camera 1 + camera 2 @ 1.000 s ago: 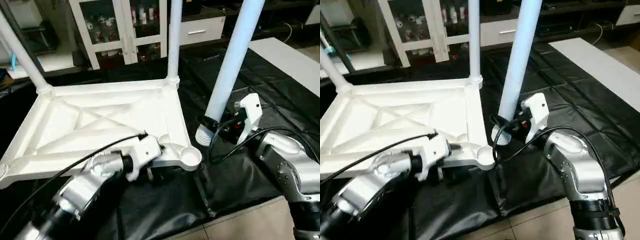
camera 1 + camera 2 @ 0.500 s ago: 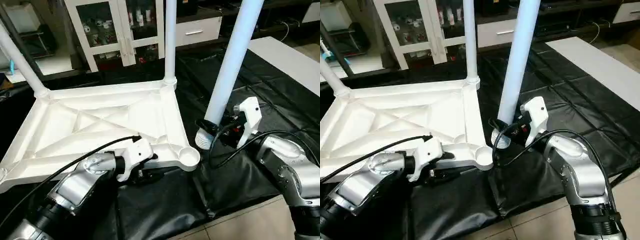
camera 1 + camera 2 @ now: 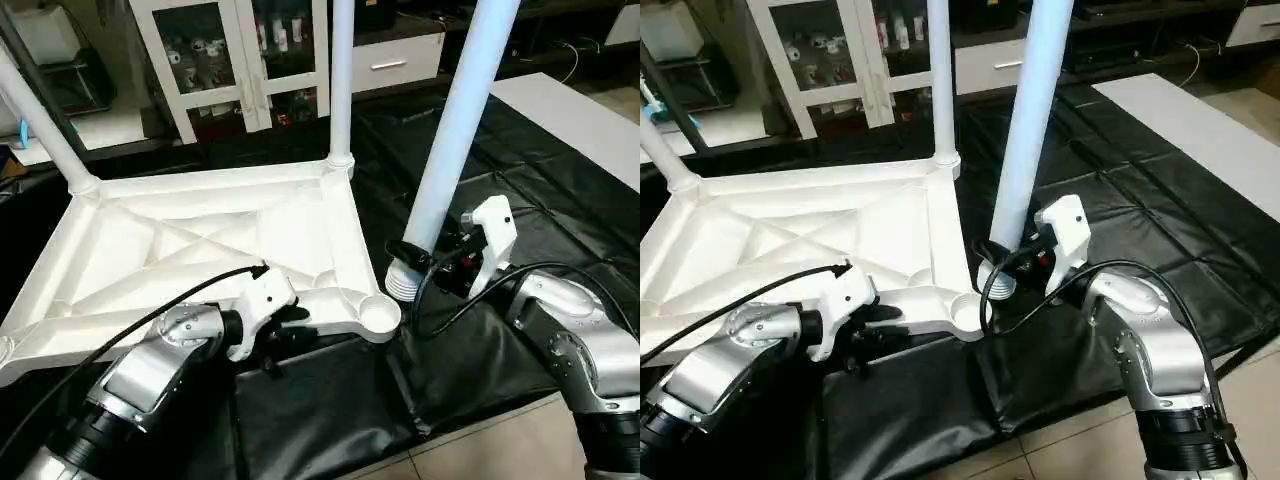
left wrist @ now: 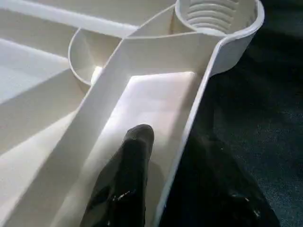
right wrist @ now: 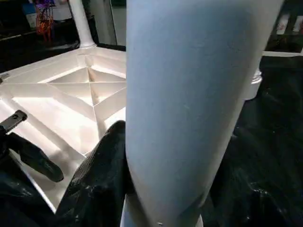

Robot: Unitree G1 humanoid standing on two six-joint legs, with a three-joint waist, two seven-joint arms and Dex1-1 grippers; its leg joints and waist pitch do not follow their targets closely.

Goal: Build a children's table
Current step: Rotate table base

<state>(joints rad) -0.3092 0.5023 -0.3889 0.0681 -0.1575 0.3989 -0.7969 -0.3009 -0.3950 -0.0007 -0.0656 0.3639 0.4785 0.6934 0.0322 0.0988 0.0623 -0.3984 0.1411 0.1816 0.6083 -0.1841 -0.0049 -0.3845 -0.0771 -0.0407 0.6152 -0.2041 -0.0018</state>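
Observation:
The white tabletop (image 3: 200, 240) lies ribbed side up on a black cloth. Two white legs (image 3: 340, 80) (image 3: 35, 110) stand in its far corner sockets. The near right socket (image 3: 375, 315) is empty. My left gripper (image 3: 280, 335) is at the tabletop's near rim, beside that socket. In the left wrist view one black finger (image 4: 135, 170) rests inside the rim and the other is outside it, a thin white strip showing between finger and rim. My right gripper (image 3: 425, 262) is shut on a third leg (image 3: 455, 130), held upright, its ridged end (image 3: 403, 283) just right of the empty socket.
The black cloth (image 3: 330, 400) ends at bare floor (image 3: 500, 450) near my right arm. A white cabinet with glass doors (image 3: 240, 60) stands behind the table. A flat white board (image 3: 570, 120) lies at the far right.
My left gripper has moved down to the near rim and its jaws have narrowed around it. The held leg has shifted slightly left, toward the empty socket.

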